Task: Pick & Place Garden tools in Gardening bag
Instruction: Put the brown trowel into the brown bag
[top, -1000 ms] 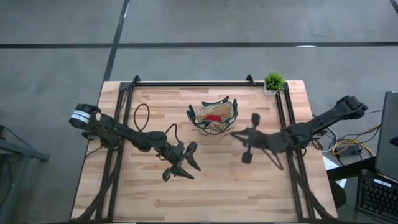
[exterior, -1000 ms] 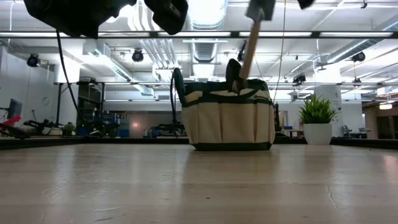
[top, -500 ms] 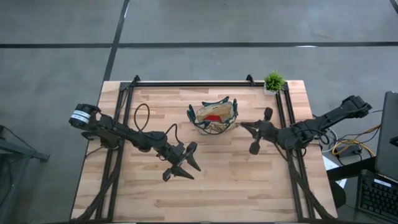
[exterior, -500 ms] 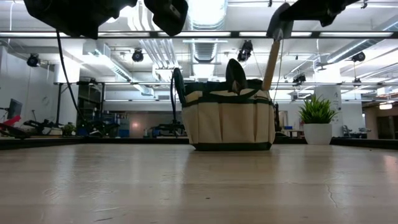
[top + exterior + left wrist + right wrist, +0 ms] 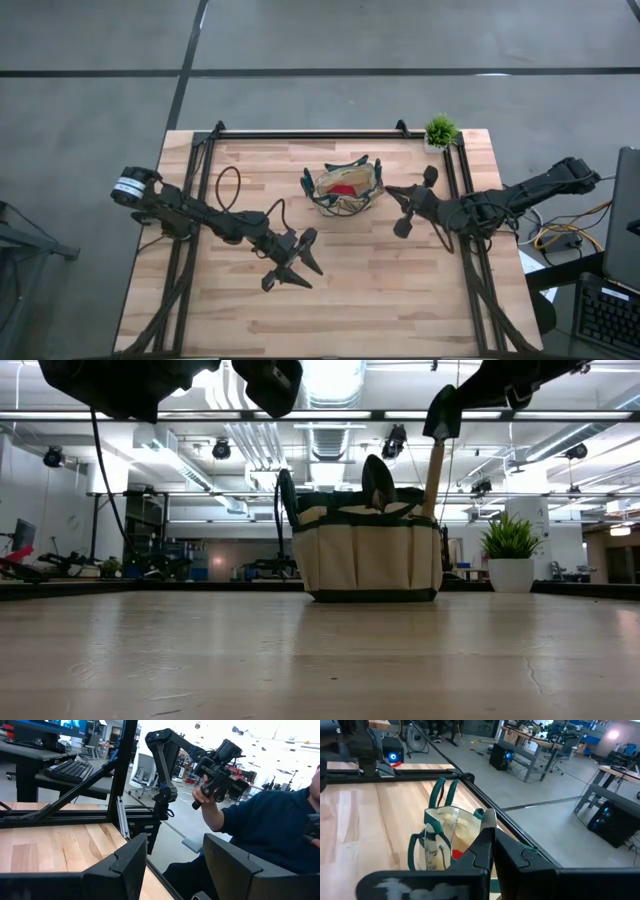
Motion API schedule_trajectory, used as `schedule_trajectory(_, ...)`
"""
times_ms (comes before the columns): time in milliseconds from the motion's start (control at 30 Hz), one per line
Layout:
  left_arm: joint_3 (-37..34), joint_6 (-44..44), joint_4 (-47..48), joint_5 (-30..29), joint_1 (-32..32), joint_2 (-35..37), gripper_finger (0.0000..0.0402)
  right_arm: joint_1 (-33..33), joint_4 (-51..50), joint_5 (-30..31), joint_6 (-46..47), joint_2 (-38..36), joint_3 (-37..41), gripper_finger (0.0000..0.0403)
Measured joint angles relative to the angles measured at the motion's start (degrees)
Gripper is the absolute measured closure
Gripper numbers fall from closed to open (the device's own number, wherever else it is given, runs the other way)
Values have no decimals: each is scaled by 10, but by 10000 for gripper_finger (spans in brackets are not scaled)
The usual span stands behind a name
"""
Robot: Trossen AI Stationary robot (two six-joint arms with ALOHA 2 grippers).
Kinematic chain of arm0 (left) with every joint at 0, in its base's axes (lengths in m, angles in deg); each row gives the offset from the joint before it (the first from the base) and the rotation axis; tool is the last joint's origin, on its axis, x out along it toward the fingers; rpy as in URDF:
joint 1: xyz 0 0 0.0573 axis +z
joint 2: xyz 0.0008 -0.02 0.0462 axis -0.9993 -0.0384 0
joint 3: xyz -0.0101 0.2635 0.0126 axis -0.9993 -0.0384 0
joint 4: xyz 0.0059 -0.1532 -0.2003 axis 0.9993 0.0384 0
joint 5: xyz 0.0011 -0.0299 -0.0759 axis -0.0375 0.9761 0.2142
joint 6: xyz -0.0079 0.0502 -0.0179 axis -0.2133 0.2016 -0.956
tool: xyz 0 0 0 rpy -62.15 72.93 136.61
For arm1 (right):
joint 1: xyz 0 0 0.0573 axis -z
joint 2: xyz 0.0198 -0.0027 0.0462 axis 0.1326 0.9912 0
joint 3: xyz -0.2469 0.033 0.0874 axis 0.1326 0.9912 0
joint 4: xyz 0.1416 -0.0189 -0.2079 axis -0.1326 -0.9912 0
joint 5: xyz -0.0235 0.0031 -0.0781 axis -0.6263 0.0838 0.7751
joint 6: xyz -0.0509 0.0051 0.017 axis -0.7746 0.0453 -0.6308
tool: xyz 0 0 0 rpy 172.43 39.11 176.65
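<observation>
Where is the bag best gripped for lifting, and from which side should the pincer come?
Grip one green handle loop of the bag, coming from above: the loops stand upright over the rim, and the body is wide, soft fabric.

The gardening bag (image 5: 345, 187) conceals most of its contents in the high view: a red rounded item (image 5: 343, 188) shows only partly, and the other shapes beside it cannot be identified. In the low view the bag's fabric wall (image 5: 367, 560) hides everything inside; a wooden handle (image 5: 433, 480) rises behind the bag's rim, its lower end hidden. Both arms are cut off by that picture's upper edge.
</observation>
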Motion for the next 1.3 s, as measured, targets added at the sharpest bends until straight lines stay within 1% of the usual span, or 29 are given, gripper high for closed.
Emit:
schedule_trajectory(133, 0, 0, 0, 0, 0, 0, 204, 3, 8, 0, -1, 5, 0, 395)
schedule_trajectory(300, 0, 3, 1, 0, 0, 0, 204, 3, 64, 2, -28, 34, 5, 395)
schedule_trajectory(400, 0, 3, 3, 0, 0, 0, 204, 3, 87, 19, -45, 56, 6, 395)
schedule_trajectory(733, 0, 2, 13, 0, 0, 0, 204, 3, 100, 47, -55, 112, 6, 395)
schedule_trajectory(1033, 0, 2, 16, 0, 0, 0, 204, 3, 204, 47, -139, 119, 6, 395)
schedule_trajectory(1300, 0, 2, 19, 0, 0, 0, 204, 3, 220, 47, -156, 120, 17, 395)
